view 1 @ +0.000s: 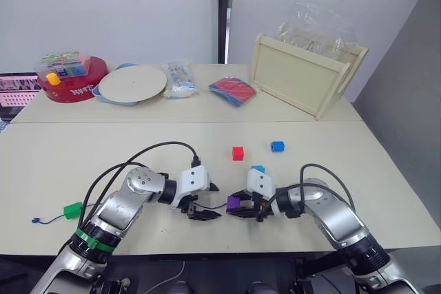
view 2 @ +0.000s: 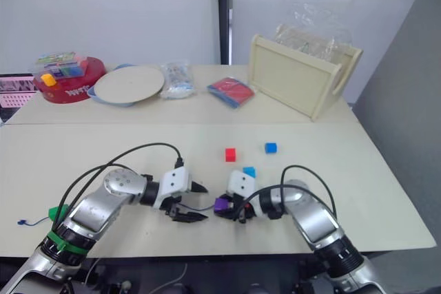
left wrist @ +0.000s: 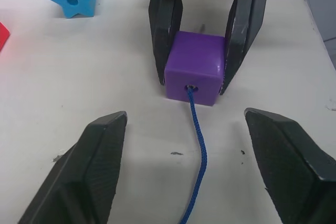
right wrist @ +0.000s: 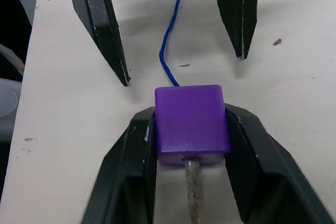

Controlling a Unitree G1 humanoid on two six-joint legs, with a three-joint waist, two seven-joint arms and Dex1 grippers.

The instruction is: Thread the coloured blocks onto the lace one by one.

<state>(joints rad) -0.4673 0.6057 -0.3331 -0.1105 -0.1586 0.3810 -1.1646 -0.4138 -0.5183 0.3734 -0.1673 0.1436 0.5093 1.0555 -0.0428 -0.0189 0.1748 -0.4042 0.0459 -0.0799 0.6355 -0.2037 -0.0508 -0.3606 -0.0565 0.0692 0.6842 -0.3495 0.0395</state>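
Note:
My right gripper (right wrist: 191, 116) is shut on the purple block (right wrist: 191, 124), holding it on the table near the front edge. The dark-blue lace (left wrist: 198, 140) enters the block's hole, and its pale tip (right wrist: 192, 192) sticks out on the right gripper's side. Facing the block, my left gripper (view 1: 216, 202) is open, with the lace lying between its fingers untouched. A green block (view 1: 72, 210) lies far left, with a short end of lace (view 1: 38, 220) beside it. The red block (view 1: 238, 153), dark blue block (view 1: 277, 146) and light blue block (view 1: 258, 169) lie loose behind the grippers.
On the far table stand a red round tub (view 1: 72, 80) of small pieces, a white plate (view 1: 132, 84), a clear bag (view 1: 179, 78), a red and blue packet (view 1: 232, 91) and a wooden box (view 1: 303, 77) holding crumpled plastic.

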